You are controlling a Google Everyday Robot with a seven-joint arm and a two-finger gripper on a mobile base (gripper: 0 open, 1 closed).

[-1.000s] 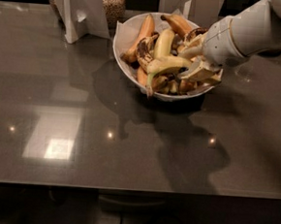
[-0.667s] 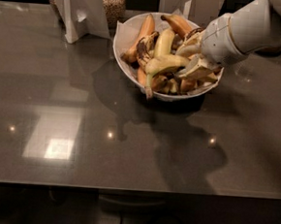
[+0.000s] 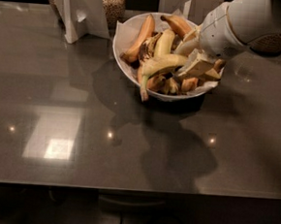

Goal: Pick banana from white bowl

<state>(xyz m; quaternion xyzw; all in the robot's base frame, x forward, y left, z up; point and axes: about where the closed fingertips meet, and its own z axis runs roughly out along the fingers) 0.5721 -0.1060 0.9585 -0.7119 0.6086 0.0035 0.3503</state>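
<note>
On the dark table (image 3: 56,127) we see the white bowl (image 3: 119,43). The banana (image 3: 161,65) lies across its front (stem drooping over the rim), its right end clamped in the gripper (image 3: 196,66) above the bowl's right side.

1. The claw (image 3: 196,66), over the right side of the white bowl (image 3: 123,39), hides the rim there.
2. The banana (image 3: 162,65) has its right end lost at the claw.
3. The top edge cuts off the arm (image 3: 254,21) and the jar (image 3: 113,2).
</note>
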